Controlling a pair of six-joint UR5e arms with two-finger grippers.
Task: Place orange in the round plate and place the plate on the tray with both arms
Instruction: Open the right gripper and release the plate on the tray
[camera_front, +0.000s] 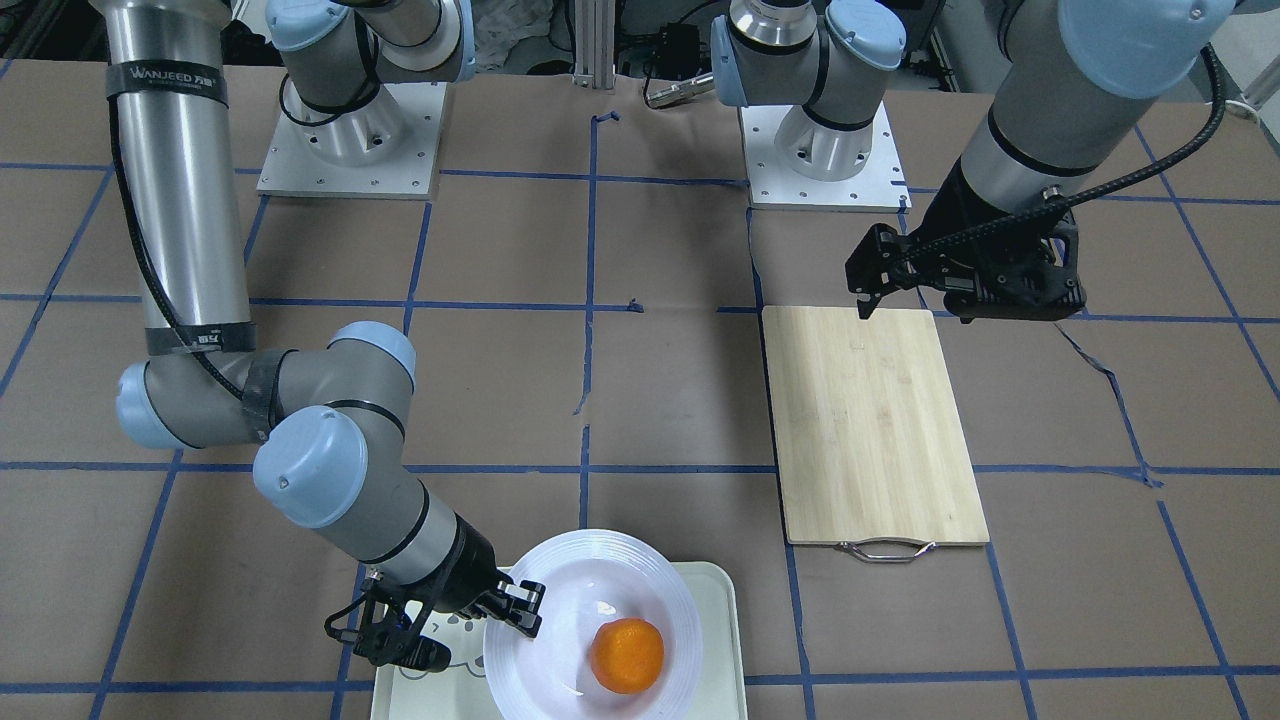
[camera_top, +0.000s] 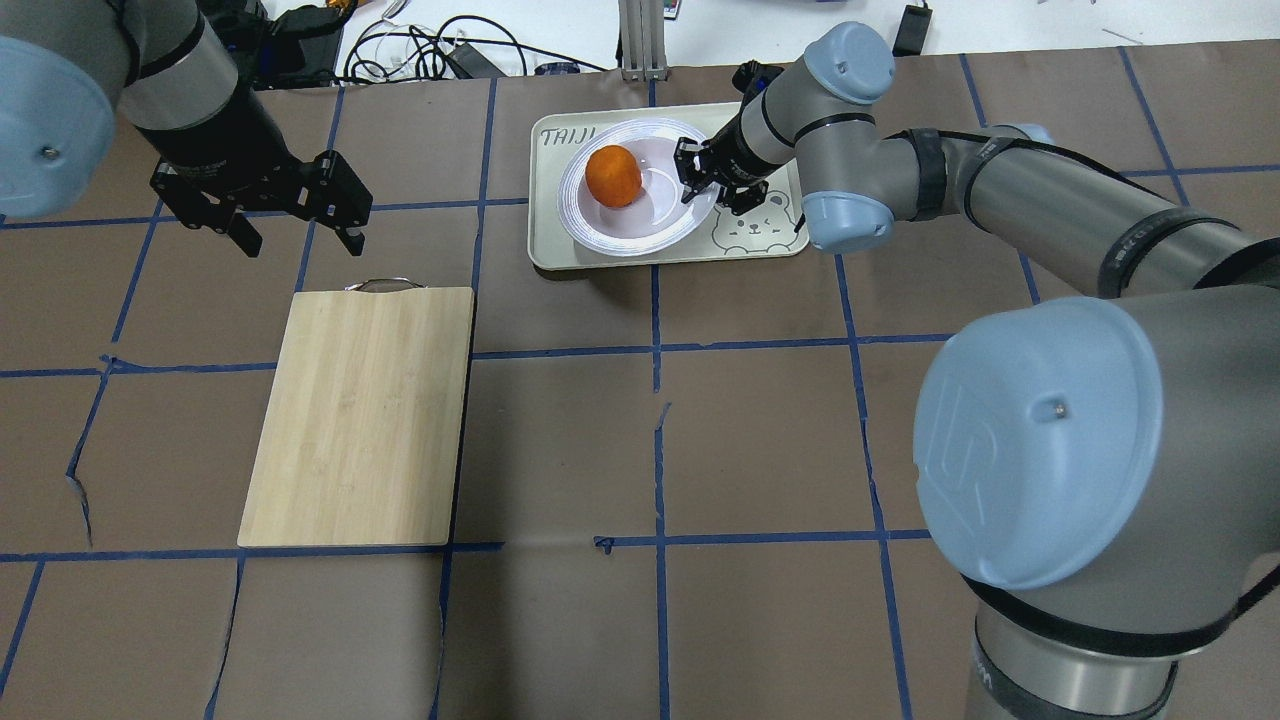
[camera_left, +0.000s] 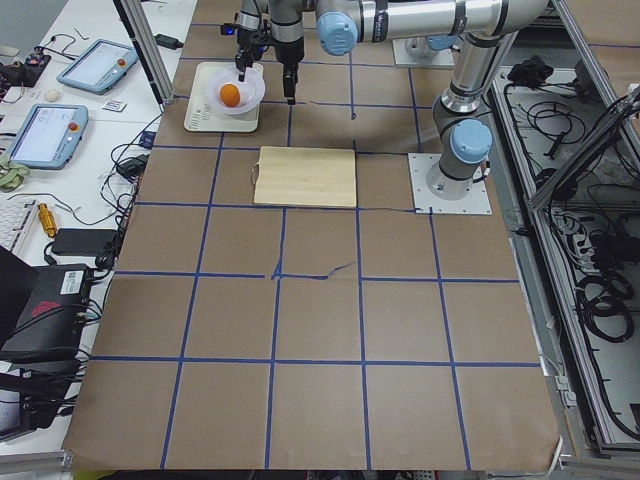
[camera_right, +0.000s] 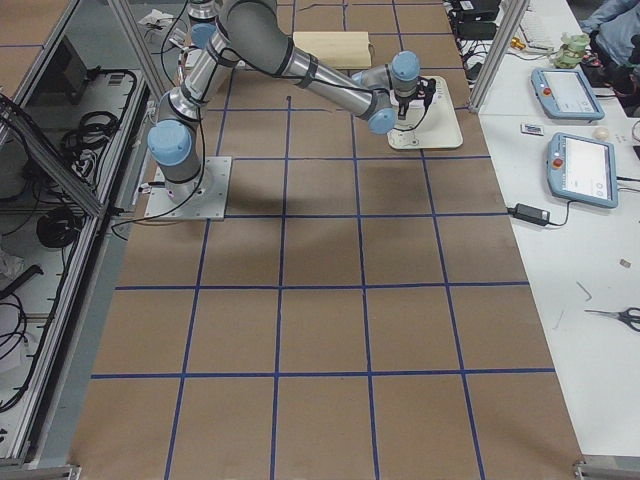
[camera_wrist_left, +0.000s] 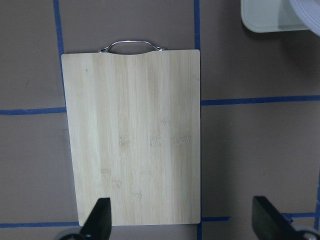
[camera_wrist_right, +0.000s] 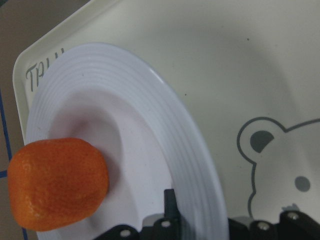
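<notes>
The orange (camera_front: 627, 655) (camera_top: 612, 176) (camera_wrist_right: 57, 182) lies in the sunken centre of the white round plate (camera_front: 600, 545) (camera_top: 640, 240) (camera_wrist_right: 165, 115). That plate is held just over the pale tray (camera_front: 715, 620) (camera_top: 550, 200) (camera_wrist_right: 225, 60), beside its bear face. My right gripper (camera_front: 520, 618) (camera_top: 705, 185) (camera_wrist_right: 177, 205) is shut on the plate's rim, on the side towards the bear; one finger lies on the rim's inner slope and the other is hidden under it. My left gripper (camera_front: 915, 310) (camera_top: 303, 242) (camera_wrist_left: 180, 217) hangs open and empty above the table, well apart from the tray.
A bamboo cutting board (camera_front: 875, 425) (camera_top: 360, 415) (camera_wrist_left: 132, 135) with a metal handle lies on the brown paper below the left gripper. The tray stands at the table's far edge from the robot. Tablets and cables lie on the benches beyond.
</notes>
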